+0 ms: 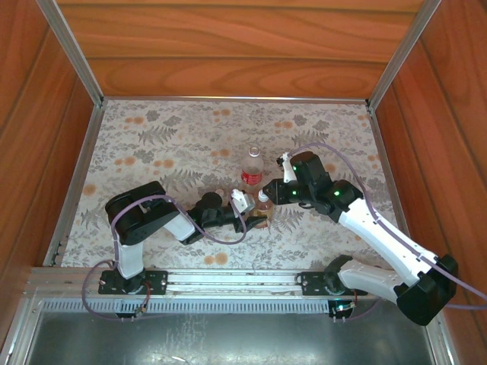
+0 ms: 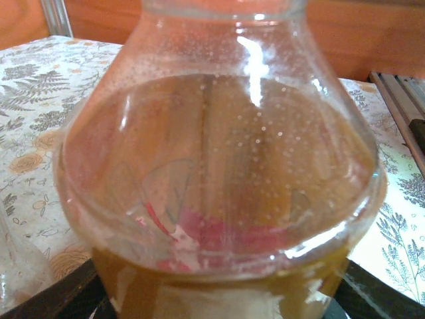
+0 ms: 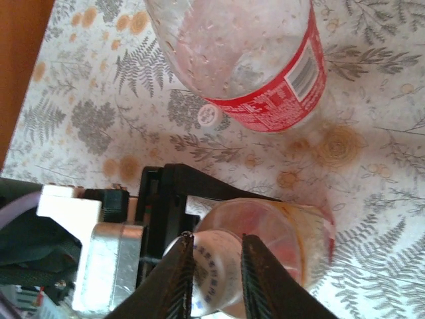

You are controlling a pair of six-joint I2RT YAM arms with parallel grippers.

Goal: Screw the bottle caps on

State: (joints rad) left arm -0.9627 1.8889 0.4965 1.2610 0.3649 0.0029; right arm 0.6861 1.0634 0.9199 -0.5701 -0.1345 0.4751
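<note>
L end effector (image 1: 251,207): clenched on amber bottle (image 2: 219,186) from its 9 o'clock, steadying it upright on surface (image 3: 385,166).
Amber bottle: amber liquid to abt the shoulder.
R end effector (image 3: 216,276): pinched on 1st cap (image 3: 211,266), which sits on amber neck; thread depth can't tell.
2nd cap (image 3: 209,114): loose on surface, just beside clear bottle (image 3: 252,60) base, at its 9 o'clock.
Clear bottle: 12 o'clock of amber, looks empty, droplets inside; prob. uncapped.
Progress: under half, by my read.

top: overhead, far | left wrist: level, close | right wrist: downward | shared: amber bottle (image 1: 262,208)
</note>
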